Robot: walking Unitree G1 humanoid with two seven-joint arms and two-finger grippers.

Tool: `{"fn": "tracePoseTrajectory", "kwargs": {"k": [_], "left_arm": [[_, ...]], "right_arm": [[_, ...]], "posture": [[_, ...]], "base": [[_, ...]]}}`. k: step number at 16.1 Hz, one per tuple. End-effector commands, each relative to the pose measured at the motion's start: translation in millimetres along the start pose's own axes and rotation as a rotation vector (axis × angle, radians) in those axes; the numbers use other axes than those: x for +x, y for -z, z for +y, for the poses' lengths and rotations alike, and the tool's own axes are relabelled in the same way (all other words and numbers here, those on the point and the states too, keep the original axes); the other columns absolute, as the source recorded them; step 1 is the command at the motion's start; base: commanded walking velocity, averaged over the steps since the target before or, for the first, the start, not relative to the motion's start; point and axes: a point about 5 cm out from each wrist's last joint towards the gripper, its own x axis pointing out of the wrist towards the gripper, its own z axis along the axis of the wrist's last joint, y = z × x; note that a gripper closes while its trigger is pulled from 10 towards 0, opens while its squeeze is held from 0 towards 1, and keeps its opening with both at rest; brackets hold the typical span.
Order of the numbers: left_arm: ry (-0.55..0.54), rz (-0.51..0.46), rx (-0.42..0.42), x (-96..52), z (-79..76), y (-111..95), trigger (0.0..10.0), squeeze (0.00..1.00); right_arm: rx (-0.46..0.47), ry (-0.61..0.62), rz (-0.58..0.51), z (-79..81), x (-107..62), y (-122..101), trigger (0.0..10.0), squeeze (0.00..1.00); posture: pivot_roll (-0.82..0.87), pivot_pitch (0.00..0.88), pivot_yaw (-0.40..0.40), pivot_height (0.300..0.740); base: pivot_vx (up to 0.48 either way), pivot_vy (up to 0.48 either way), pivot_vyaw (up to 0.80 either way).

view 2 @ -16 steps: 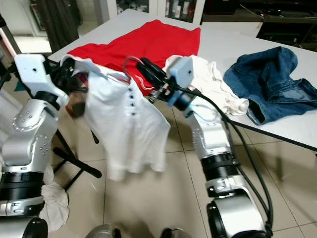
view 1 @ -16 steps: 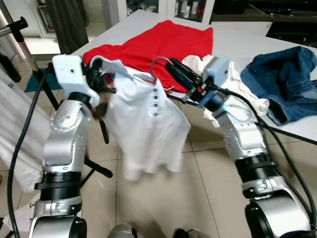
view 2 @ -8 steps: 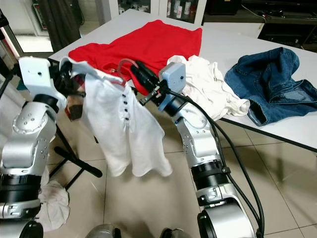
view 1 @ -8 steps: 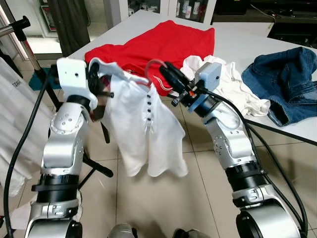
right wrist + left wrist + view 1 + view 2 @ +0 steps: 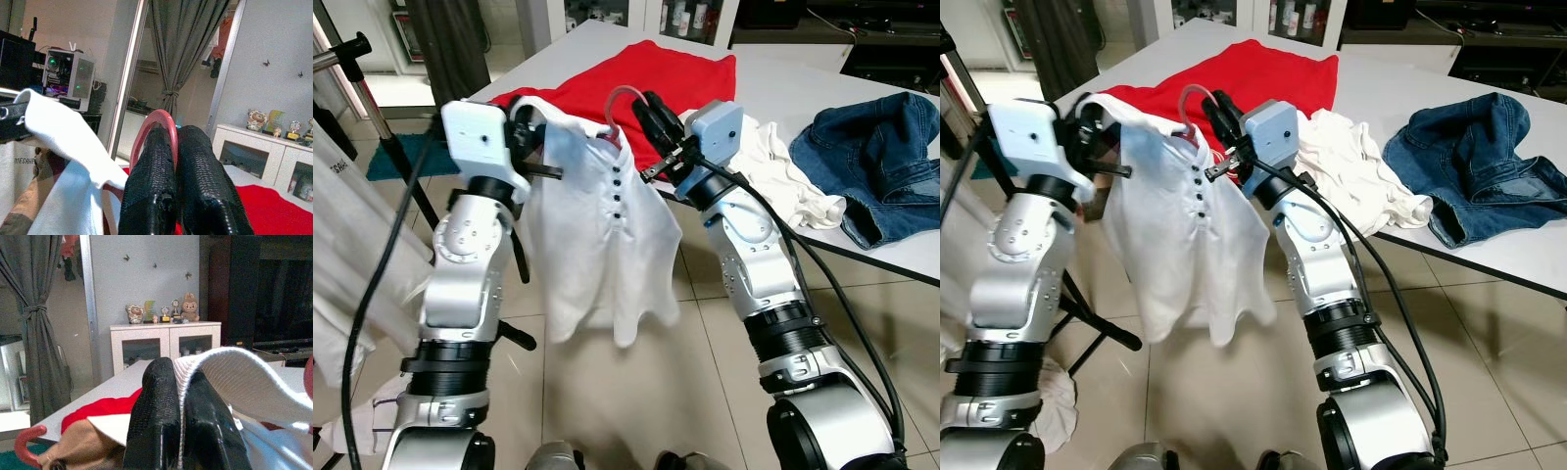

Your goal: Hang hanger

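Note:
A white buttoned shirt (image 5: 607, 245) hangs on a hanger between my two arms, above the floor in front of the table. The hanger's red hook (image 5: 619, 98) sticks up at the collar. My right gripper (image 5: 649, 106) is shut on that hook (image 5: 146, 127), its black fingers (image 5: 151, 176) pressed together beside it. My left gripper (image 5: 530, 142) is shut on the shirt's collar edge. In the left wrist view the white fabric rim (image 5: 234, 369) runs between the closed fingers (image 5: 154, 416).
A white table (image 5: 783, 69) behind holds a red garment (image 5: 636, 69), a crumpled white garment (image 5: 783, 171) and blue jeans (image 5: 881, 157). A clothes rack pole (image 5: 372, 108) with black legs (image 5: 514, 333) stands at the left, with a white garment (image 5: 352, 255) hanging on it. Tiled floor lies below.
Both arms have lifted the hanger and shirt a little higher. The right arm has drawn in to the left. Both grips are unchanged.

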Motion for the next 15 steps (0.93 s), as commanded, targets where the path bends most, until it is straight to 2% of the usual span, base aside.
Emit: {"fn": "tracePoseTrajectory", "kwargs": {"k": [1,3,4,6,8,10,15], "left_arm": [[-0.008,0.008,-0.017,-1.6,-4.0,1,10.0,0.00],[-0.065,0.047,-0.064,-6.6,-5.5,10,10.0,0.00],[-0.111,0.061,-0.077,-10.3,-4.4,15,10.0,0.00],[-0.125,0.052,-0.053,-10.2,-6.0,15,10.0,0.00],[-0.105,0.031,-0.007,-9.2,-11.6,14,10.0,0.00],[-0.083,-0.004,-0.021,-8.6,-13.5,10,10.0,0.00],[-0.087,-0.029,0.010,-4.9,-10.2,6,10.0,0.00]], "right_arm": [[0.014,0.039,-0.018,-3.7,0.9,-4,0.0,0.29],[0.035,0.085,0.005,-1.9,-5.1,2,0.0,0.27],[0.052,0.154,0.022,-2.6,-11.1,8,0.0,0.27],[0.058,0.173,0.021,-1.3,-13.4,10,0.0,0.27],[0.047,0.177,0.016,-1.5,-12.7,8,0.0,0.27],[0.033,0.181,0.005,-3.7,-10.8,5,0.0,0.27],[-0.004,0.155,-0.009,-0.6,-7.6,2,0.0,0.27]], "posture": [[0.09,0.000,-0.028,0.740],[0.09,0.000,-0.026,0.740],[0.08,0.000,-0.023,0.740],[0.08,0.000,-0.021,0.740],[0.08,0.000,-0.020,0.740],[0.08,0.000,-0.022,0.740],[0.08,0.000,-0.028,0.740]], "base": [[0.000,0.000,0.00],[0.000,0.000,0.00],[0.000,0.000,0.00],[0.000,0.000,0.00],[0.000,0.000,0.00],[0.000,0.000,0.00],[0.000,0.000,0.00]]}}
